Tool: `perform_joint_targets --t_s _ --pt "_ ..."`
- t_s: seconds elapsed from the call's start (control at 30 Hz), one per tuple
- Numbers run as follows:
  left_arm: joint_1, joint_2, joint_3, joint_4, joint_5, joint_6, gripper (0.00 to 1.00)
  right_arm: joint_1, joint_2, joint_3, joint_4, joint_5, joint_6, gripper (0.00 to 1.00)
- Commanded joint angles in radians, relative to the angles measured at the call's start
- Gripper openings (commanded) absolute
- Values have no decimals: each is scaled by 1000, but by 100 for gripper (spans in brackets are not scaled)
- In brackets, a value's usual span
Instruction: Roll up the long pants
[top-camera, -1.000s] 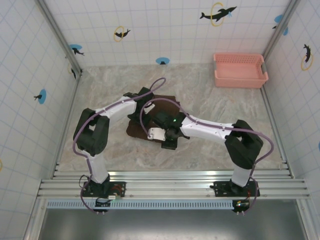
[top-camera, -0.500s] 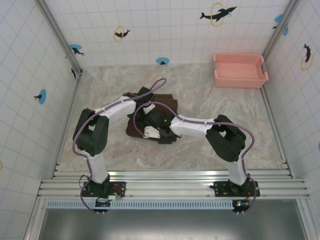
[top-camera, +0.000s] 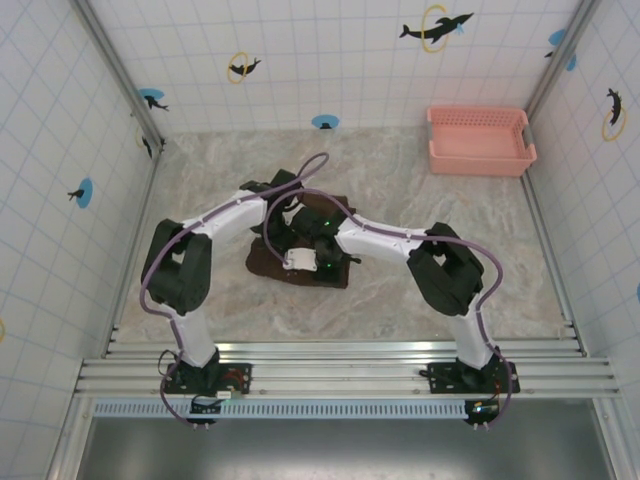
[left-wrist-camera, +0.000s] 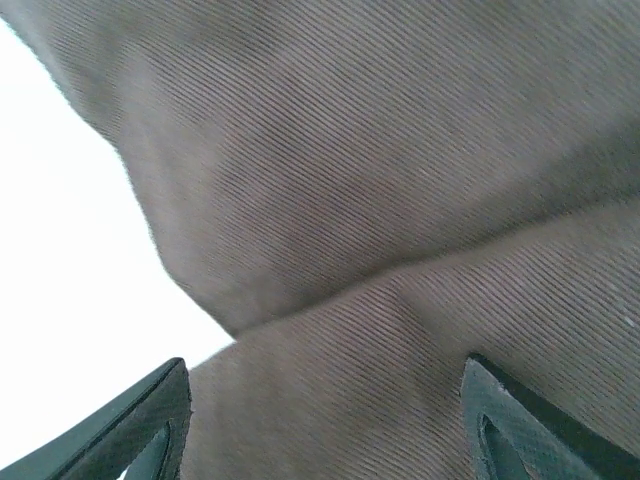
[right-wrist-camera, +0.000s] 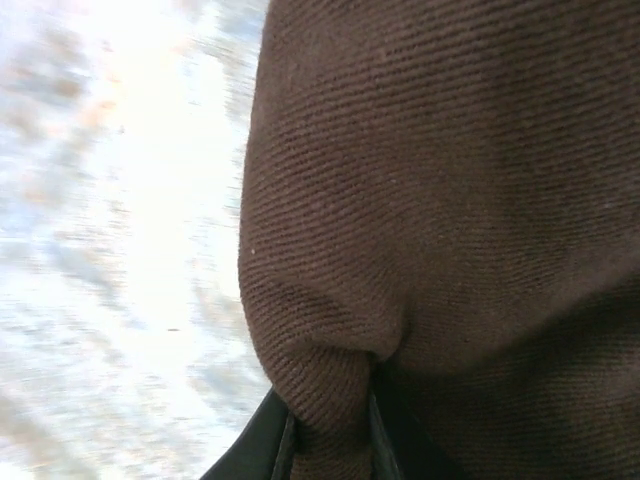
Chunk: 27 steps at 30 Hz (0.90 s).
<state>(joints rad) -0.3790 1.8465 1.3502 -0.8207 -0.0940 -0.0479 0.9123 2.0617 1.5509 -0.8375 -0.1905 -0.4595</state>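
The long pants (top-camera: 338, 272) lie as a dark brown bundle in the middle of the table, with both wrists crowded over them. In the left wrist view my left gripper (left-wrist-camera: 325, 415) is open. Its fingertips (left-wrist-camera: 165, 405) stand wide apart at the bottom corners, close above a fold of the pants (left-wrist-camera: 400, 180), and nothing is clamped between them. My right gripper (right-wrist-camera: 335, 425) is shut on a pinched ridge of the pants (right-wrist-camera: 450, 180) at the bundle's edge, and bare table shows to its left.
A pink plastic basket (top-camera: 480, 140) stands at the far right corner, well away from the arms. Tiled walls close in the marble table (top-camera: 200, 190) on three sides. A metal rail (top-camera: 340, 350) runs along the near edge.
The right arm shifted a little left over the pants and its gripper closed on a fold. The left gripper opened slightly wider and stayed almost in place over the bundle.
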Motion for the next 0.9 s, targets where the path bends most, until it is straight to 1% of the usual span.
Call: perform_joint_targets --t_s 0.0,0.17,0.23,0.33,0.43,0.47,0.6,0.63,0.7,0.8,0.87 --pt "45 -70 67 -64 -38 33 73 -4 39 55 -220 -335 27 3" --pt "69 -120 81 -88 -79 79 74 -34 46 90 -302 -587 73 2" --pt "69 -135 87 -102 -92 95 74 -77 72 114 -342 -723 92 1" --pt "69 -155 87 -111 -91 100 74 -156 103 123 -350 -892 134 2" --pt "69 -168 82 -117 -80 94 74 -247 150 162 -355 -1029 181 3" --pt "68 -170 79 -117 -77 93 74 -271 163 175 -354 -1053 199 3" --pt "69 -166 70 -122 -64 88 73 -369 228 222 -351 -1055 265 3" --pt "69 -164 72 -126 -61 86 73 -388 263 228 -350 -1042 272 4" --pt "69 -162 76 -131 -55 80 73 -420 291 231 -307 -998 340 4" --pt "70 -161 86 -132 -34 71 73 -450 342 253 -279 -939 401 5" --pt "68 -151 103 -136 -12 66 73 -468 375 265 -262 -927 436 6"
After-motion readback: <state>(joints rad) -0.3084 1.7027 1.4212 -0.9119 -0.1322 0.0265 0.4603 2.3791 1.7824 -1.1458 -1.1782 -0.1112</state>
